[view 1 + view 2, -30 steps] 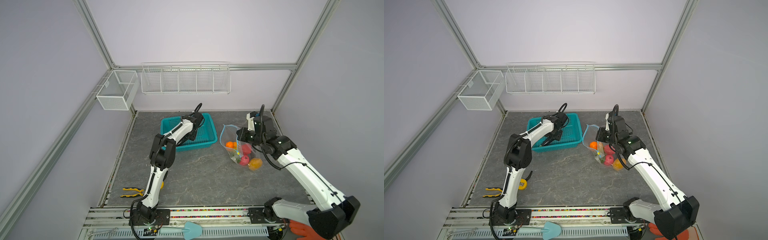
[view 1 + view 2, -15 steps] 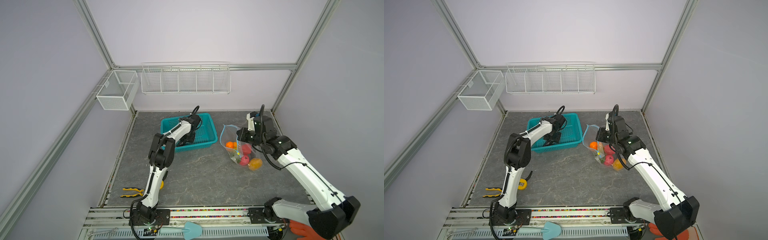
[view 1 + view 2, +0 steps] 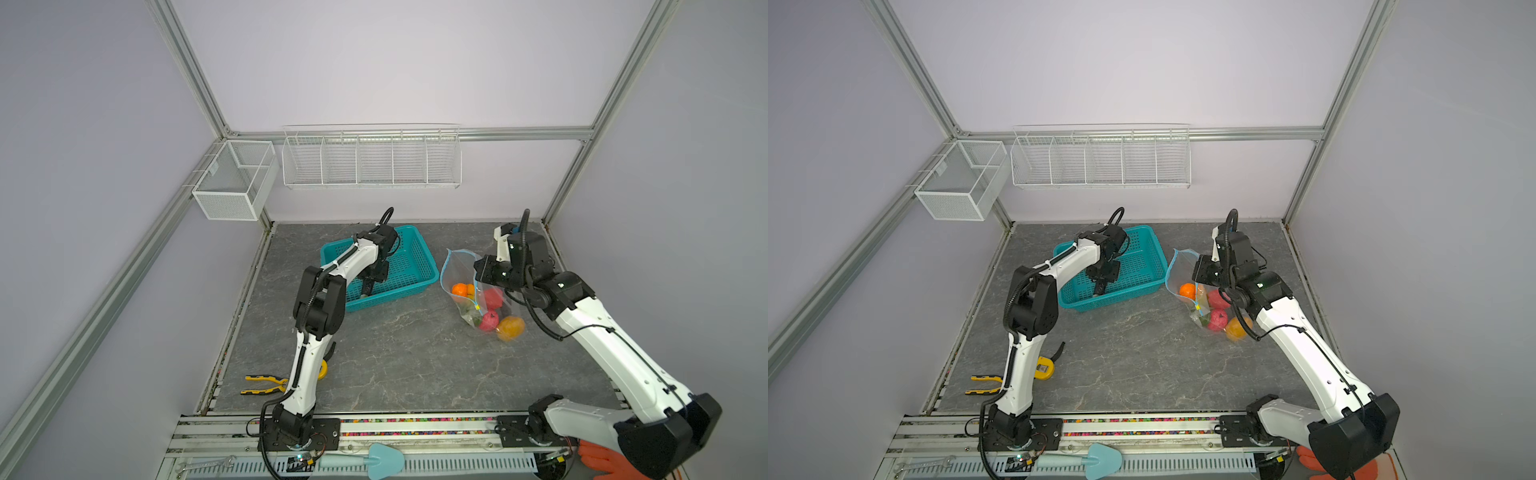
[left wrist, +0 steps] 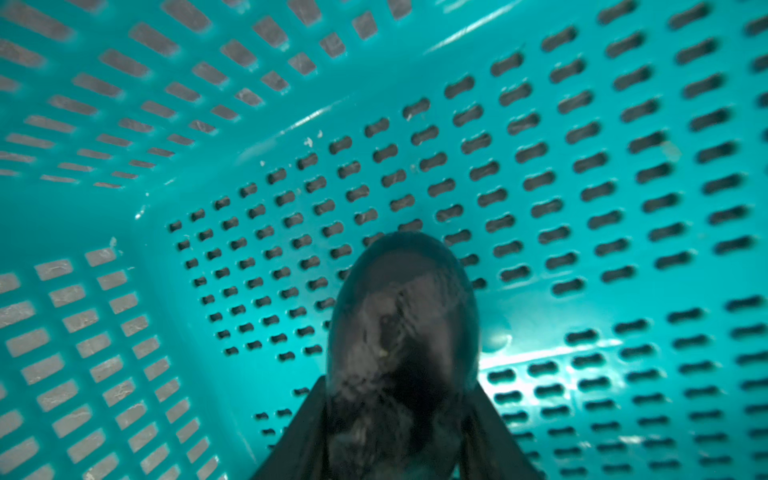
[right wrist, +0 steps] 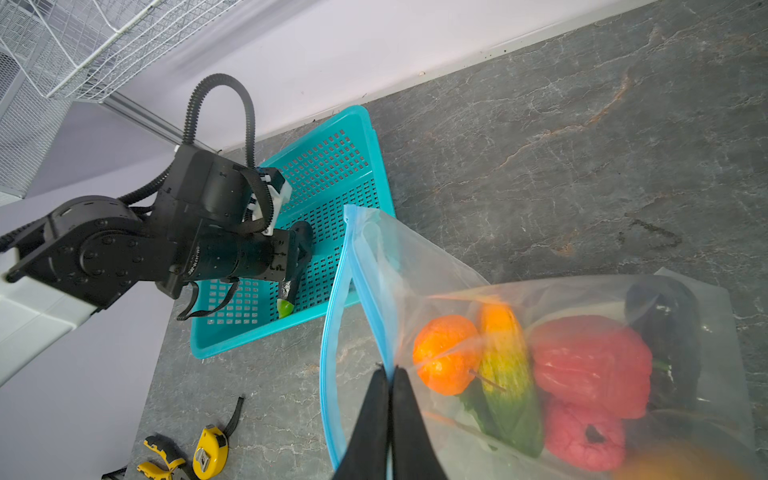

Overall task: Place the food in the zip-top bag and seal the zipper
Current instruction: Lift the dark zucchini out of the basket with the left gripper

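My left gripper (image 4: 399, 382) reaches down into the teal basket (image 3: 419, 249) and is shut on a dark, rounded piece of food (image 4: 403, 316), one finger against each side. The clear zip-top bag (image 5: 415, 266) lies right of the basket, and its mouth gapes toward the basket. My right gripper (image 5: 388, 370) is shut on the zipper (image 5: 332, 332), the light-blue strip along the mouth, and holds that edge up. The yellow slider (image 3: 478, 307) shows in a top view. Inside the bag lie orange (image 5: 444, 353), yellow-green (image 5: 505, 361), red (image 5: 590, 365), pink (image 5: 582, 432) and dark (image 5: 665, 316) pieces.
A yellow tape measure (image 3: 322, 370) and yellow-black pliers (image 3: 262, 384) lie near the left arm's base. Two white wire baskets (image 3: 370, 158) (image 3: 235, 183) hang on the walls. A light-blue spatula (image 3: 374, 457) and an orange glove (image 3: 598, 457) sit along the front rail.
My left gripper has moved toward the near side of the basket, dropped lower and narrowed its jaws onto the dark piece. The right arm and the bag have stayed put.
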Controlling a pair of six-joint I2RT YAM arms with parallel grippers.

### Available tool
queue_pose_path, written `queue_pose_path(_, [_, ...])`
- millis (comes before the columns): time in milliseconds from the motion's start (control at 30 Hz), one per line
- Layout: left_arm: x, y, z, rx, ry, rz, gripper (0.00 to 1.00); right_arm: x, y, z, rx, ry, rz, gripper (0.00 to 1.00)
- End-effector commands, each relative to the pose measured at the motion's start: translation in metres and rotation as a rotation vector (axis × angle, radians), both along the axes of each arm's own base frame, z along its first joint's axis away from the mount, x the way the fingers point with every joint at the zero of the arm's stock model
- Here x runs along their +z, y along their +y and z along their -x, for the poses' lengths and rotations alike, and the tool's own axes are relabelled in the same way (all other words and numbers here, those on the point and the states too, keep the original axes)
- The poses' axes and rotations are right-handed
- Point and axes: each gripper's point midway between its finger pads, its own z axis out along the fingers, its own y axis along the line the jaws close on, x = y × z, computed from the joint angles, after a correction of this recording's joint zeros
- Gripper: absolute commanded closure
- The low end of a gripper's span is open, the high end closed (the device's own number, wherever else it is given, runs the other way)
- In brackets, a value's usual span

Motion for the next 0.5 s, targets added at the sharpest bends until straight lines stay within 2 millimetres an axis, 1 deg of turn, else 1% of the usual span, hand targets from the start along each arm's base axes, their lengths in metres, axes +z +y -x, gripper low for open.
queue_pose_path(0, [0.036,-0.008,-0.004,0.034,-0.076,0.081,0.74,0.016,-0.002,0.001,-0.005,-0.039,-0.008,0.93])
queue_pose_path(67, [0.045,-0.01,-0.008,0.047,-0.111,0.103,0.77,0.016,-0.002,0.002,-0.004,-0.039,-0.007,0.93])
queue_pose_path(233, [0.072,-0.015,-0.013,0.063,-0.173,0.159,0.78,0.017,0.0,0.001,0.0,-0.042,-0.012,0.93])
queue_pose_path(400, [0.112,-0.02,-0.011,0.113,-0.252,0.252,0.79,0.016,0.0,0.0,-0.003,-0.039,-0.014,0.93])
queue_pose_path(467, [0.131,-0.023,-0.008,0.142,-0.302,0.295,0.79,0.015,0.001,-0.001,-0.005,-0.036,-0.017,0.93])
